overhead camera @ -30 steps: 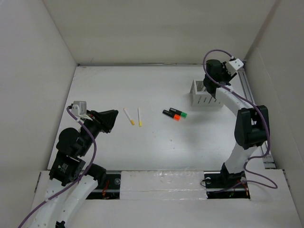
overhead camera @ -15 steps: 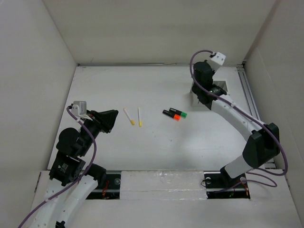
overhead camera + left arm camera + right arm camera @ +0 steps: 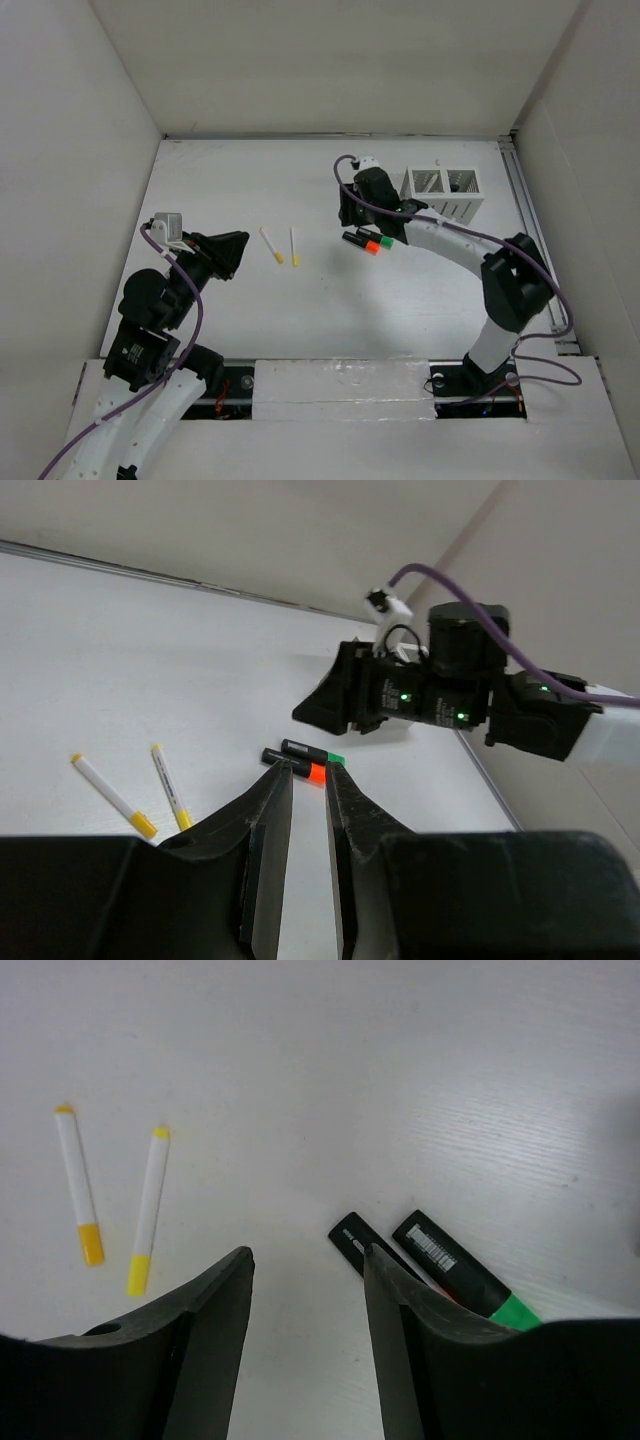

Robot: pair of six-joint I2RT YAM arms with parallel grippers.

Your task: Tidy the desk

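Observation:
The desk (image 3: 300, 320) is a white tabletop with a metal rail (image 3: 522, 195) on its right edge. Two black markers lie side by side near the middle, one with an orange cap (image 3: 360, 242) and one with a green cap (image 3: 377, 238). My right gripper (image 3: 348, 214) is open and empty, hovering just left of and above them. In the right wrist view its right finger (image 3: 420, 1310) covers part of the orange marker (image 3: 349, 1233), beside the green one (image 3: 455, 1265). My left gripper (image 3: 238, 250) is empty near the left side, its jaws a narrow gap apart (image 3: 308, 772).
Two white pens with yellow caps (image 3: 271, 245) (image 3: 295, 246) lie between the grippers, also in the right wrist view (image 3: 76, 1182) (image 3: 148, 1210). A white two-compartment slotted box (image 3: 443, 192) stands at the back right. White walls enclose the desk.
My right arm has swung from the slotted box at the back right leftward and down to the markers, uncovering the box. The left arm has not moved.

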